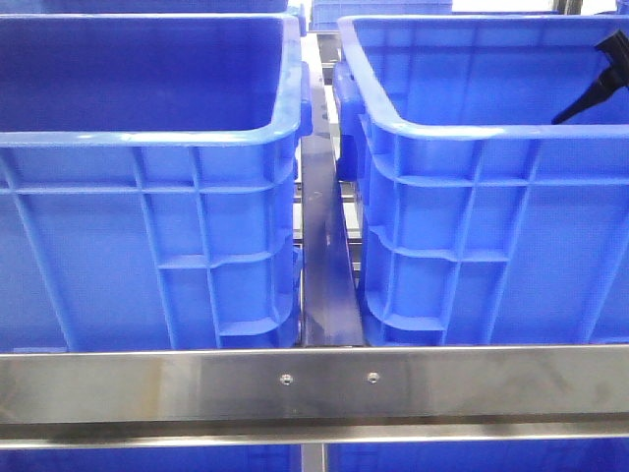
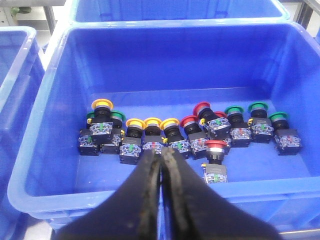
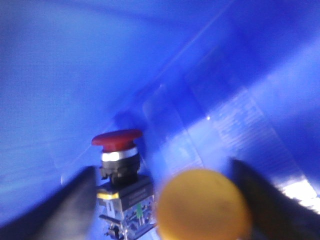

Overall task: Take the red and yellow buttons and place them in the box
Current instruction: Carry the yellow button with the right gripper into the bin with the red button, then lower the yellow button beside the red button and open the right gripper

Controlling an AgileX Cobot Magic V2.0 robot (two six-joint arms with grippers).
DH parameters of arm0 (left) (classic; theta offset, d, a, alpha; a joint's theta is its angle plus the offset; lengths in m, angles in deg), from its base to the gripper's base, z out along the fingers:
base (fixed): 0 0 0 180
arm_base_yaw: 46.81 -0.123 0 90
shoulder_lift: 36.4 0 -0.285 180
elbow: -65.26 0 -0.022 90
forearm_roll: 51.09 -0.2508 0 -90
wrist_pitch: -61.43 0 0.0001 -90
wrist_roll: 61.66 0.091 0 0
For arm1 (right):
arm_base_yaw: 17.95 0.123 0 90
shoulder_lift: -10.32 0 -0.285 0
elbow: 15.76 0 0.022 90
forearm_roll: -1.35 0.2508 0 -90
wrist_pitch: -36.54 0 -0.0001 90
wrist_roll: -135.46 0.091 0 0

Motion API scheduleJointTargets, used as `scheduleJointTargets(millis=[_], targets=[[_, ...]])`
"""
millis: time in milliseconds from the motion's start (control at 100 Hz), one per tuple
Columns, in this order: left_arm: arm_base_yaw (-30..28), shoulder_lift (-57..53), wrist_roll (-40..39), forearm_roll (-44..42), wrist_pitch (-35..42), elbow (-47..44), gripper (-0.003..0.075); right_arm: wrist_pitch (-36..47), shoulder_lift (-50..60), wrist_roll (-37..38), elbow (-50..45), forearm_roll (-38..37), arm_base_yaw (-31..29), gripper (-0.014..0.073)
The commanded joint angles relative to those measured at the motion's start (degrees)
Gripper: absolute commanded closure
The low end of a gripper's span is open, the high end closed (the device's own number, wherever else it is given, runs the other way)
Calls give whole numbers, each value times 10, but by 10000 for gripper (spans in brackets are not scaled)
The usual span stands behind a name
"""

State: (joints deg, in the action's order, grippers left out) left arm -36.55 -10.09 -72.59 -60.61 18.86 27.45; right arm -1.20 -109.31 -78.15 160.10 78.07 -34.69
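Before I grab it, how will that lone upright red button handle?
The red button looks rigid plastic. Its wide cap over a narrower body probably makes it top-heavy and apt to tip if nudged. The rounded cap may roll it in an arc.

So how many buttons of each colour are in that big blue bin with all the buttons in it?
In the bin, seen from the left wrist view:
yellow buttons: 4
red buttons: 4 (one is half hidden)
green buttons: 5
Total: 13
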Motion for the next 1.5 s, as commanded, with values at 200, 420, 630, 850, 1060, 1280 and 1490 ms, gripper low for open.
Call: scheduleJointTargets(millis=[200,420,630,850,1060,1280,1490], targets=[[-2,6,-5,-2,44,13,739,12,30,-5,18,27,-3,-60],[-2,6,-5,-2,44,13,739,47,56,-25,18,27,-3,-60],[-2,6,-5,-2,44,13,739,77,96,-54,18,23,-3,-60],[-2,6,-5,-2,44,13,739,53,130,-67,17,-8,-2,-60],[-2,6,-5,-2,44,13,739,60,195,-101,-27,-40,11,-60],[-2,6,-5,-2,44,13,739,142,304,-175,-101,-38,51,-60],[-2,6,-5,-2,44,13,739,187,406,-250,-163,-38,91,-60]])
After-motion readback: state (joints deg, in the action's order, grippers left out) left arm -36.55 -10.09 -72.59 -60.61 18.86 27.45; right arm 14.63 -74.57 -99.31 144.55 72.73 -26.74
